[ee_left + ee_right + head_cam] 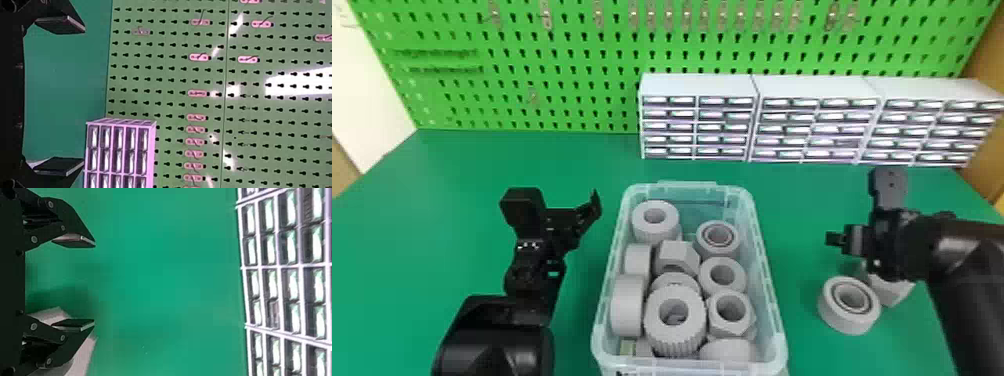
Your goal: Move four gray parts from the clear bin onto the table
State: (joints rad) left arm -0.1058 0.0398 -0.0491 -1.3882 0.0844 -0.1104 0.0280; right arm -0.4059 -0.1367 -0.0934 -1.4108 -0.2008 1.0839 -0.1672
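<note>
Green pegboard (582, 75): across the back at twelve o'clock from the bin, small metal hooks hung on it.
Tabletop (457, 160): plain green and flat; with no lip visible around the delivered pieces, a round part set on its edge could roll.
Drawer cabinets (697, 127): three white blocks at one to two o'clock, against the board; a right arm swung too far forward might bump them.
Clear bin (768, 280): upright, gray parts heaped inside; its raised rim could catch a finger or knuckle on a steep reach, dragging the bin.
Ribbed gray ring (694, 325): at six o'clock in the bin, lying over others; pulling a neighbour may make it slide.
Gray parts outside: bearing-like ring (847, 325) and angular piece (889, 292) at three o'clock, close together, the latter partly under the right arm; lowering that arm could knock them. Two more seem due.
Left gripper (83, 95): ten o'clock, fingers spread wide, nothing between.
Right gripper (94, 283): two o'clock, fingers parted and unladen; a third drop here risks crowding the pair.
</note>
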